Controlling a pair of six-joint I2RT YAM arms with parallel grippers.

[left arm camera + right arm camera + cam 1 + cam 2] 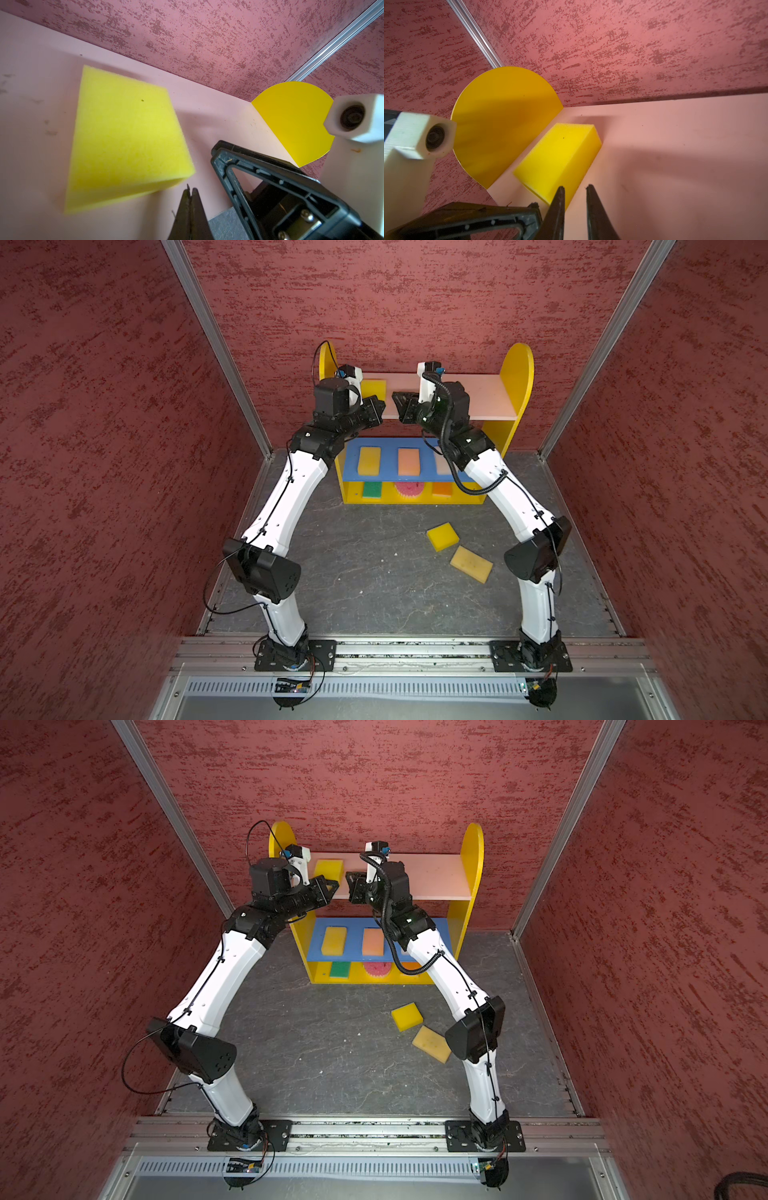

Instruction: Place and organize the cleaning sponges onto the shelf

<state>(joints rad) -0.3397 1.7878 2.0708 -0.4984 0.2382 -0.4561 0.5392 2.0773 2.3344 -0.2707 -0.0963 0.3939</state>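
The shelf (478, 398) stands against the back wall. One yellow sponge (373, 390) (124, 137) (560, 158) lies at the left end of its pink top board. My left gripper (381, 405) (191, 190) is shut and empty at the board's front edge, just short of that sponge. My right gripper (395, 397) (575, 188) stands slightly open beside the sponge's near corner, nothing between its fingers. The blue middle board holds a golden sponge (369, 461), a peach one (408, 461) and a cream one (442, 464) half hidden by my right arm. A green (372, 490), a round pink (409, 491) and an orange sponge (441, 489) sit at the bottom.
On the dark floor in front of the shelf, right of centre, lie a yellow sponge (442, 536) and a tan sponge (471, 564), close to my right arm's elbow. Red textured walls close in on three sides. The right part of the top board is bare.
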